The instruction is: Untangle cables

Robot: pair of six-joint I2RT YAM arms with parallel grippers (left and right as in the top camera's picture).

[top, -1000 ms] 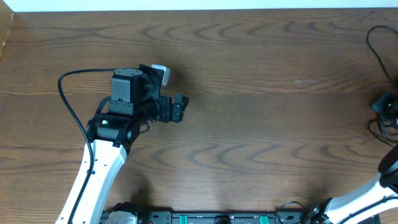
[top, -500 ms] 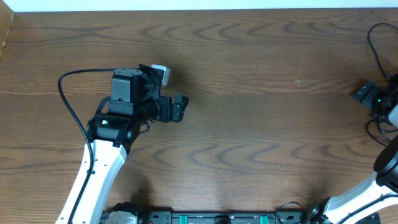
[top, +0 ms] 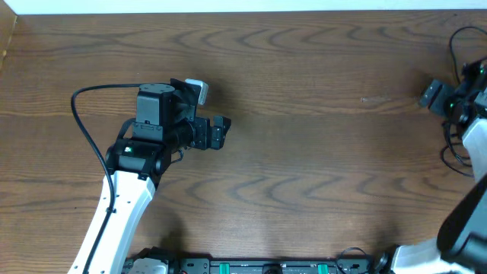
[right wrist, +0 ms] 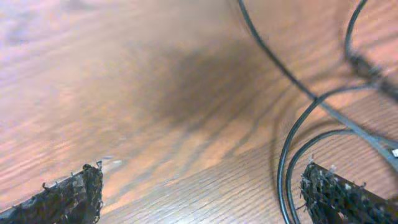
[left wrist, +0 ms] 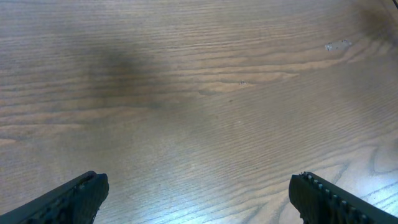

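Overhead view of a brown wooden table (top: 304, 175) with a robot arm at each side. The left gripper (top: 211, 111) hovers in the left part of the frame, its two fingers spread wide over bare wood. Its wrist camera confirms this, showing nothing between or near the fingers. The right gripper (top: 456, 85) sits at the far right edge, partly cut off by the frame. Its wrist view shows two dark fingertips in the bottom corners, set far apart with nothing held between them. The thin black cable (top: 450, 47) lies on the table at the far right edge of the overhead frame, curving above and below the right gripper. In the right wrist view the same cable (right wrist: 316, 99) fills the right half of the picture. One strand runs diagonally from top centre to the lower right, and two curved loops bend down close to the right-hand fingertip. A white cable cannot be made out for certain. The right arm is by far the nearer one, and the left is well apart across the table. To take a strand, the right gripper would probably need to shift toward the right of its own view and straddle that diagonal.
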